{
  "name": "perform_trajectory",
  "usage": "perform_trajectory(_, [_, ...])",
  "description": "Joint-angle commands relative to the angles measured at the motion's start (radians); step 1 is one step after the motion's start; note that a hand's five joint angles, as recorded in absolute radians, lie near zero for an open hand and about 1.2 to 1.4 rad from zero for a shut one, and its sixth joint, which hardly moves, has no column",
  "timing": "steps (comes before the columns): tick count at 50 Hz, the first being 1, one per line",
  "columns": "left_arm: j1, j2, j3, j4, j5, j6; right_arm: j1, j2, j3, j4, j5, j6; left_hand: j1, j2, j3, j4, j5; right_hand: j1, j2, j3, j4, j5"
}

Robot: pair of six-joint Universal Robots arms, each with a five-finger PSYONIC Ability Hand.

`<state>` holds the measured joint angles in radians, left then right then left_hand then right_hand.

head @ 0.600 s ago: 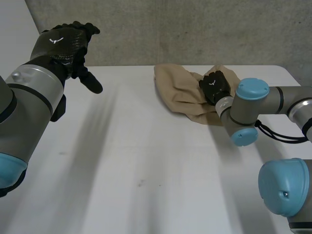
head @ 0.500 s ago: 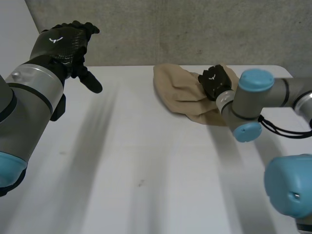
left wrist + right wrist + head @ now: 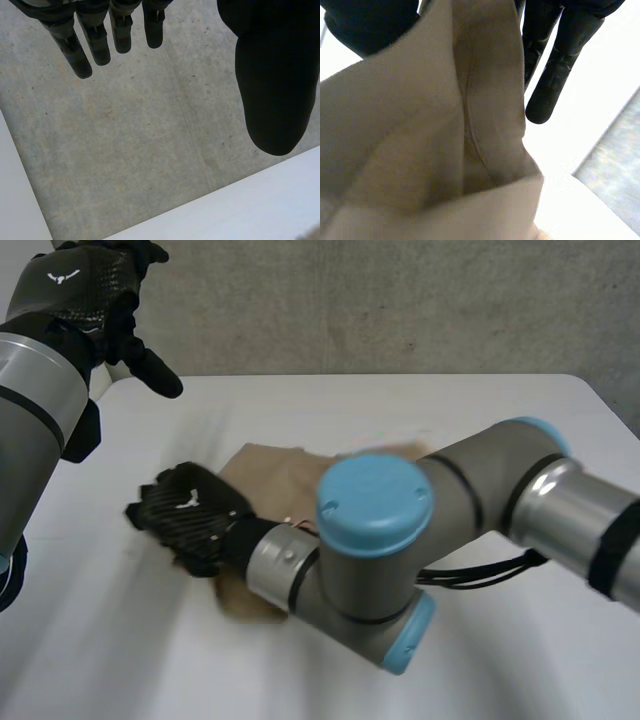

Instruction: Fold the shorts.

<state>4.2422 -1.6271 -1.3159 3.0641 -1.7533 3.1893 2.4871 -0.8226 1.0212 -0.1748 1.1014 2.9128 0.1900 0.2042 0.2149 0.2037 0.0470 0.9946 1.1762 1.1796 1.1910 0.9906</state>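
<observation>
My black right hand is clamped on the bunched beige cloth shorts lying on the white table, my left hand hangs open above, so I judge folding barely begun.

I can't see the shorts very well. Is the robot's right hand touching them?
Touching. In the right wrist view the shorts run up between the right hand's thumb and fingers, which pinch the cloth.

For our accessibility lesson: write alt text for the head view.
The robot's right hand grips the tan shorts on the white table, its arm reaching across. The left hand hangs open, raised at the far left.
</observation>
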Motion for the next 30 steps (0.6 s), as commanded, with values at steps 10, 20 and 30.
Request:
perform_trajectory(10, [0.011, 0.0, -0.002, -0.001, 0.0, 0.003, 0.001, 0.031, -0.13, 0.162, 0.027, 0.083, -0.015, -0.03, -0.04, -0.029, -0.047, -0.82, -1.002, -1.005, -1.016, -0.991])
perform_trajectory(20, [0.007, -0.013, -0.06, -0.031, -0.006, -0.003, -0.204, -0.119, -0.136, 0.498, 0.072, -0.072, -0.003, -0.017, -0.028, -0.017, -0.034, -0.82, -1.002, -1.005, -1.016, -0.991])
perform_trajectory(30, [-0.073, -0.025, -0.314, -0.058, -0.015, -0.017, -0.344, -0.148, -0.049, 0.597, 0.27, -0.317, 0.006, -0.008, -0.019, -0.008, -0.026, -0.82, -1.002, -1.005, -1.016, -0.991])
